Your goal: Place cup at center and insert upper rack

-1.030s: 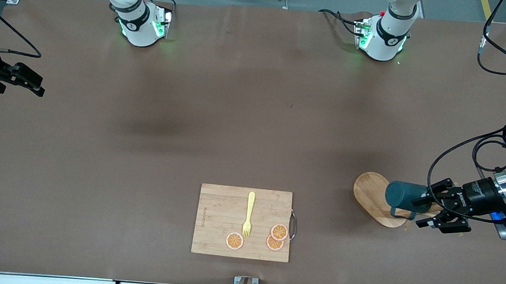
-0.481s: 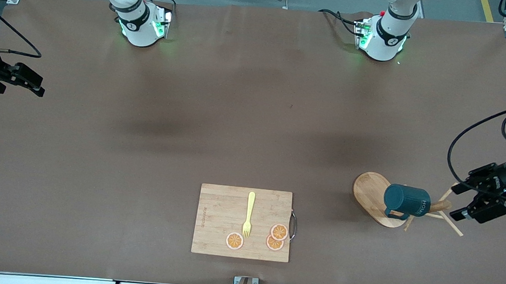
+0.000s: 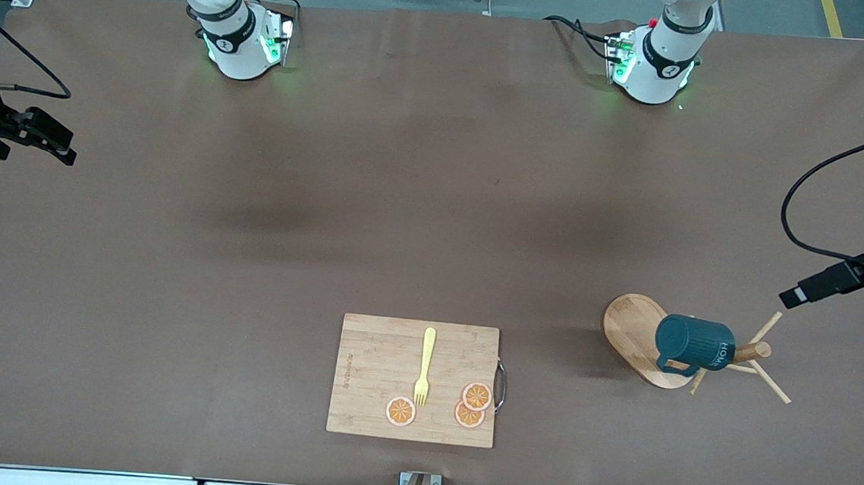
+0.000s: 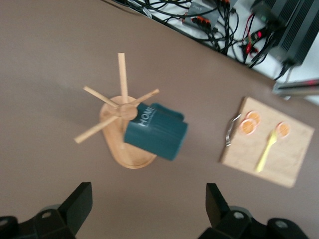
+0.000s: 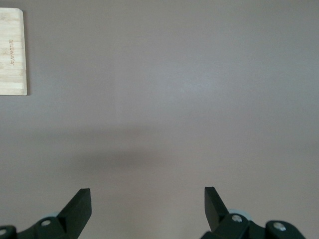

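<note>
The upper rack (image 3: 632, 331), a wooden mug tree, stands upright on its oval base near the left arm's end of the table. The teal cup (image 3: 695, 344) hangs sideways on one of its pegs, white lettering showing. My left gripper (image 3: 799, 295) is open and empty in the air, over the table beside the rack toward the table's end. In the left wrist view the cup (image 4: 154, 132) and the rack (image 4: 122, 107) lie ahead of the open left gripper (image 4: 148, 194). My right gripper (image 3: 62, 150) waits open and empty at the right arm's end; it also shows in the right wrist view (image 5: 147, 196).
A bamboo cutting board (image 3: 377, 368) lies near the front camera at the table's middle. It carries a yellow fork (image 3: 426, 364) and three orange slices (image 3: 476, 396). Its corner (image 5: 11, 50) shows in the right wrist view.
My left gripper has drawn back from the cup toward the left arm's end of the table and risen. The cup stays hanging on the rack. The right arm has not moved.
</note>
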`<state>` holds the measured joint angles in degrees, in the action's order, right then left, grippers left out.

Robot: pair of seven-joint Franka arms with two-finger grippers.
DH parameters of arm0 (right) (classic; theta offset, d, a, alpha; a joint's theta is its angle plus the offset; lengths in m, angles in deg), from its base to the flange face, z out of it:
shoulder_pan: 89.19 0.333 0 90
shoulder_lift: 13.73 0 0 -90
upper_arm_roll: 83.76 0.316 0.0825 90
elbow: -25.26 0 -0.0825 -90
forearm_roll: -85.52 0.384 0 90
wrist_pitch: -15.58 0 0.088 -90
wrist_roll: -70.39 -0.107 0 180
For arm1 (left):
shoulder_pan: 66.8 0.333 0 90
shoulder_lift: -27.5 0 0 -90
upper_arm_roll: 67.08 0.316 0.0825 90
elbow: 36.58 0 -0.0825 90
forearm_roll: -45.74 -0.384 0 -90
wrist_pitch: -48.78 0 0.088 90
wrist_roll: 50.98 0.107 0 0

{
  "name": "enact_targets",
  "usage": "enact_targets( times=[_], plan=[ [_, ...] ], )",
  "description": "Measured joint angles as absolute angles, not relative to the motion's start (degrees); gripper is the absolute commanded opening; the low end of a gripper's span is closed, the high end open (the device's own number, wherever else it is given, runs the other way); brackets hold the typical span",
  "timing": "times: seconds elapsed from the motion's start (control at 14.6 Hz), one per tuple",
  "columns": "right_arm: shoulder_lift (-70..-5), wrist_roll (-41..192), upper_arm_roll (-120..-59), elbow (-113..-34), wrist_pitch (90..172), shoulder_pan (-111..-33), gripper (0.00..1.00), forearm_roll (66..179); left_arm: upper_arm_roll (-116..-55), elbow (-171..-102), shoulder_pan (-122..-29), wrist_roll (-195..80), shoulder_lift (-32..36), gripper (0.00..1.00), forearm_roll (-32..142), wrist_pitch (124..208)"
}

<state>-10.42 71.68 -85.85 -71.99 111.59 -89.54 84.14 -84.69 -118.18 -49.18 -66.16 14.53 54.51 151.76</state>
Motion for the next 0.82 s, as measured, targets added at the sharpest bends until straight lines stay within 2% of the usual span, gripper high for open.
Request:
enact_targets(
  times=[0.62,0.82],
  plan=[
    [-10.41,71.68,-85.84,-71.99,111.71,-89.53,1.0,84.14,-84.27,-119.12,-50.65,-56.2,21.55,1.0,51.46,142.08],
    [-10.41,71.68,-85.84,-71.99,111.74,-89.53,1.0,84.14,-78.42,-119.31,-58.28,-56.2,22.7,1.0,51.45,140.82]
  ],
)
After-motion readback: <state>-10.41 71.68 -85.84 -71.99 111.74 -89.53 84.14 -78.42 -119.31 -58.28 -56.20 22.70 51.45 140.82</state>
